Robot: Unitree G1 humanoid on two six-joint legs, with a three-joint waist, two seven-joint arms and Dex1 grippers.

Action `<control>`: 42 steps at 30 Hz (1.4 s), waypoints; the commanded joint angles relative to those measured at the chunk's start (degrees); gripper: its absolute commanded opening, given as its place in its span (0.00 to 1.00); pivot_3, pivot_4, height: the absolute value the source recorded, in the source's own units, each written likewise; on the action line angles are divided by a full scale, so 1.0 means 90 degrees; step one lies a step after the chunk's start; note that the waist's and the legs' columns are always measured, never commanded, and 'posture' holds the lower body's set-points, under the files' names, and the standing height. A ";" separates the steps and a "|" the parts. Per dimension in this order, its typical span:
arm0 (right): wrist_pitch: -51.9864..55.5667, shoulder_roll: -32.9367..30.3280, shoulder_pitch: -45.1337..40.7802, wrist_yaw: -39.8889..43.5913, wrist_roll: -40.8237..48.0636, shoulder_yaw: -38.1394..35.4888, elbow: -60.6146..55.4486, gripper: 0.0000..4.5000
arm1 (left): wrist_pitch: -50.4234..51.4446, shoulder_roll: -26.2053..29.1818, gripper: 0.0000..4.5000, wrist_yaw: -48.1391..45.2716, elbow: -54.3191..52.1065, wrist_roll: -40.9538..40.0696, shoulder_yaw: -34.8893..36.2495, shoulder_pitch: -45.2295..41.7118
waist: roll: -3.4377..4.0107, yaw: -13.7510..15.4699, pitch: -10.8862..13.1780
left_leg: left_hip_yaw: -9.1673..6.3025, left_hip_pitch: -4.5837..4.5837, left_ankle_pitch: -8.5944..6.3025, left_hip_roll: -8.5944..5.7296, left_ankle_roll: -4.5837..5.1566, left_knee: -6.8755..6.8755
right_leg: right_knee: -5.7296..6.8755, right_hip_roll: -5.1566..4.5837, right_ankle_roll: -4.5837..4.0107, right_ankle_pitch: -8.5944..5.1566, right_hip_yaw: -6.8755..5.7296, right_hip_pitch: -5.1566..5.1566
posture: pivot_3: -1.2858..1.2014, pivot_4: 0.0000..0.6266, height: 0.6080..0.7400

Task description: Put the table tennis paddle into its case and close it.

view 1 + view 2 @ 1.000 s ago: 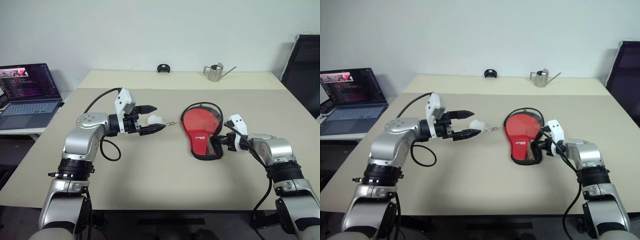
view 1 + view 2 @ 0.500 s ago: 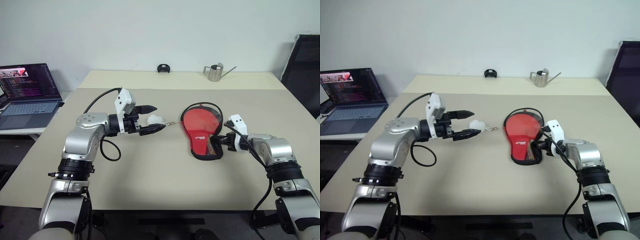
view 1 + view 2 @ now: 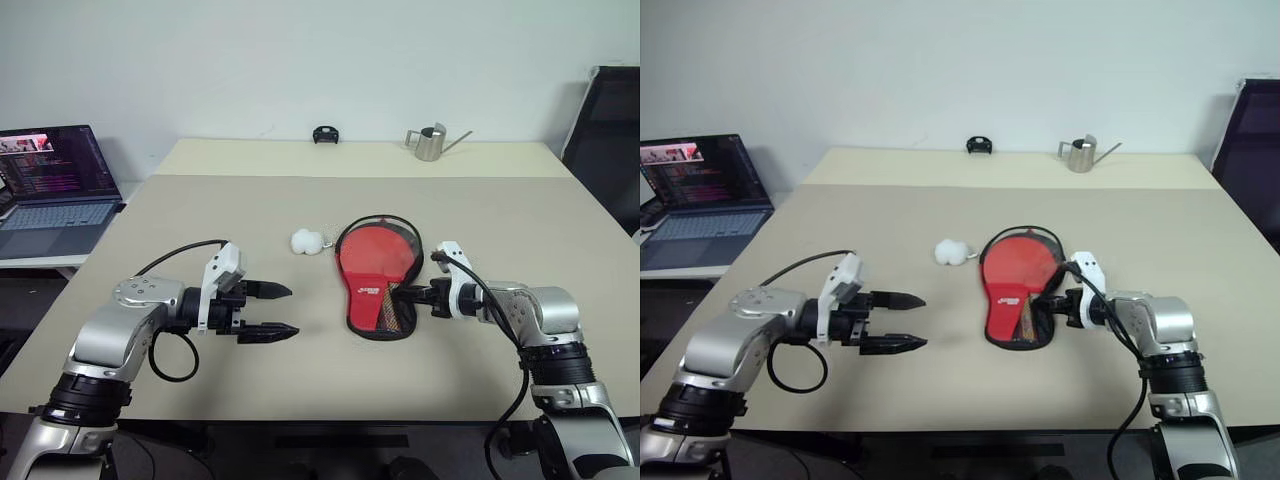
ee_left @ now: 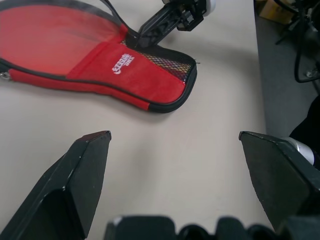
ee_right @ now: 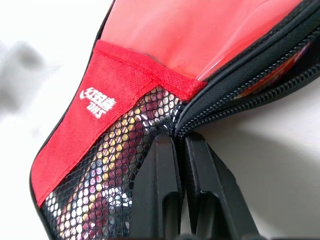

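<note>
Beige and broad, the tabletop (image 3: 480, 210) carries the case (image 3: 376, 276) near its middle, lying flat with its round end away from the robot and its narrow end towards it — the red face with white lettering and the grey mesh pocket are turned up, and the black zip rim runs around it. Whether the table tennis paddle sits inside I cannot tell for certain; the right wrist view shows something red and shiny under the flap and colours behind the mesh, which suggests it does. The right gripper (image 3: 417, 295) has its fingers pressed together on the zip rim at the narrow end, beside the mesh, so it is pinching the case's edge. The left gripper (image 3: 270, 310) hangs above the tabletop well to the case's left with its fingers spread wide and nothing between them. A small white fluffy object (image 3: 307, 241) lies just beside the case's round end, perhaps fastened to the zip. The step in hand looks like closing: the right pinch should stay firm as an anchor while the left takes the pull and draws it along the rim — following the curve, not across it, so the soft fabric neither bunches nor slides. Lifting the case would likely let the seam gape.
</note>
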 commanded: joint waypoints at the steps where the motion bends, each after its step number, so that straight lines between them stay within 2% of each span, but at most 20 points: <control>1: 0.0142 0.0065 0.0075 -0.0032 0.0292 -0.0042 -0.0547 0.00 | -0.0053 0.0268 1.00 -0.0246 -0.0263 -0.0134 0.0081 0.0046 | 0.0000 -0.0007 0.0000 | 0.0001 -0.0001 0.0000 0.0002 0.0000 -0.0001 | -0.0001 0.0002 0.0000 0.0000 0.0001 -0.0002 | 0.52 0.24 1.00; 14: 0.1278 0.0093 0.1043 -0.0379 0.1028 -0.0289 -0.2247 0.00 | -0.0037 0.0600 1.00 -0.0553 -0.0849 -0.0426 0.0134 0.0611 | 0.0000 0.0004 0.0000 | 0.0003 -0.0002 -0.0001 0.0002 0.0001 -0.0009 | -0.0006 0.0001 -0.0001 -0.0001 0.0003 -0.0004 | 0.52 0.24 1.00; 22: 0.1875 0.0132 0.1623 -0.0522 0.1454 -0.0377 -0.3159 0.00 | -0.0185 0.0755 1.00 -0.0657 -0.0716 -0.0403 0.0146 0.0539 | 0.0000 0.0003 0.0000 | 0.0002 0.0003 -0.0001 0.0002 0.0002 -0.0009 | -0.0004 0.0002 0.0000 -0.0001 0.0001 0.0001 | 0.52 0.24 1.00; 36: 0.2259 0.0666 0.1928 -0.0910 0.1777 -0.0287 -0.3701 0.00 | -0.0163 0.0713 1.00 -0.0662 -0.0781 -0.0410 0.0079 0.0518 | 0.0000 -0.0001 0.0000 | 0.0001 0.0006 -0.0001 0.0004 0.0002 -0.0009 | -0.0002 0.0006 0.0000 -0.0001 0.0000 0.0001 | 0.52 0.24 1.00; 42: 0.2200 0.0408 0.2091 -0.0849 0.1841 -0.0227 -0.3739 0.00 | -0.0153 0.0704 1.00 -0.0670 -0.0794 -0.0421 0.0066 0.0519 | 0.0000 0.0000 0.0000 | 0.0001 0.0005 -0.0001 0.0004 0.0002 -0.0009 | -0.0003 0.0006 0.0000 -0.0001 0.0000 0.0002 | 0.52 0.24 1.00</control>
